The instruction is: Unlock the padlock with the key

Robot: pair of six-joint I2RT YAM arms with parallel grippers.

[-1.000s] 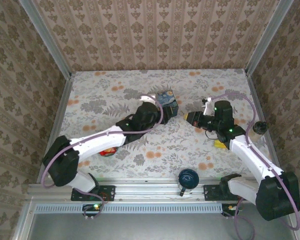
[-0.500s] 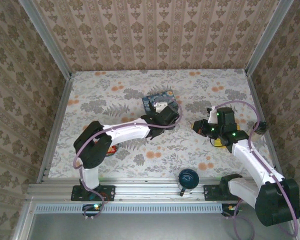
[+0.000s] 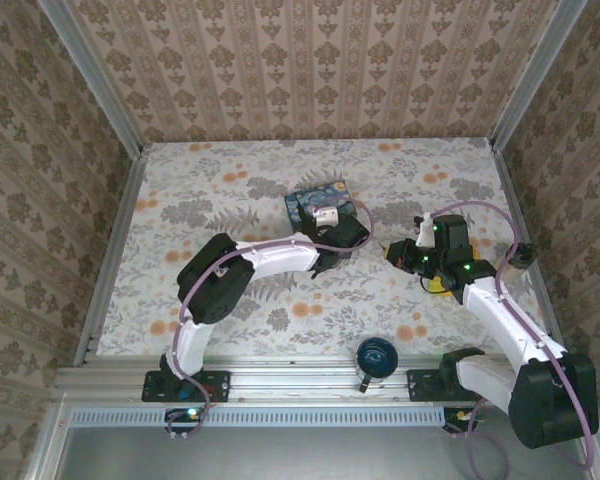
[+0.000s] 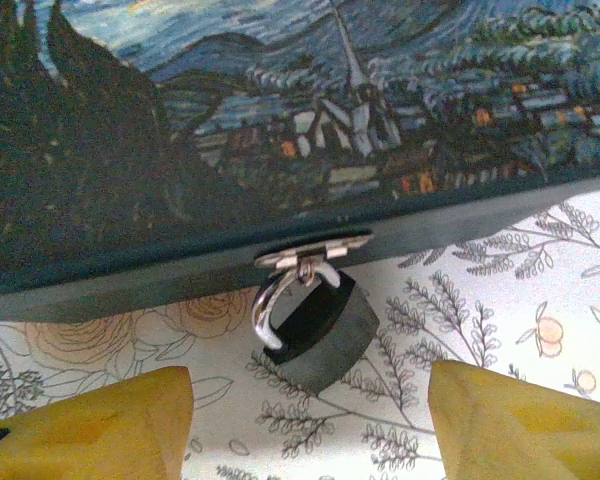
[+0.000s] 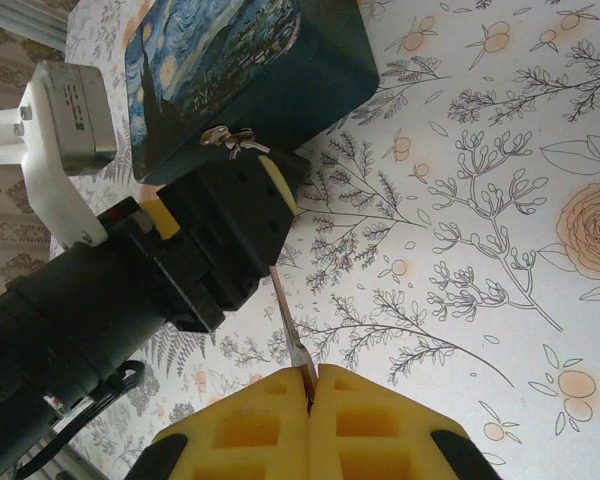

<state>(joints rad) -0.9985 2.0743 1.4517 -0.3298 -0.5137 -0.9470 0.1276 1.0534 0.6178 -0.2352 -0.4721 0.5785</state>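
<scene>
Padlock (image 4: 318,325) hangs locked from the tin (image 4: 280,120), flanked by the open left gripper (image 4: 310,420). Right gripper (image 5: 310,385), closed, pinches the key (image 5: 285,320); insertion and turning remain.

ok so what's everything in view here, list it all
painted starry-night tin box: one, blue and yellow, far centre
small dark padlock with silvery shackle: one, black, hooked on the tin's hasp
thin silvery metal key: one, silver, in the right hand
dark blue mug: one, blue, near edge
small yellow object: one, yellow, under right arm
small greyish cylinder: one, grey, right edge
left hand: one, yellow fingers, open either side of padlock
right hand: one, yellow fingers, shut on the key
</scene>
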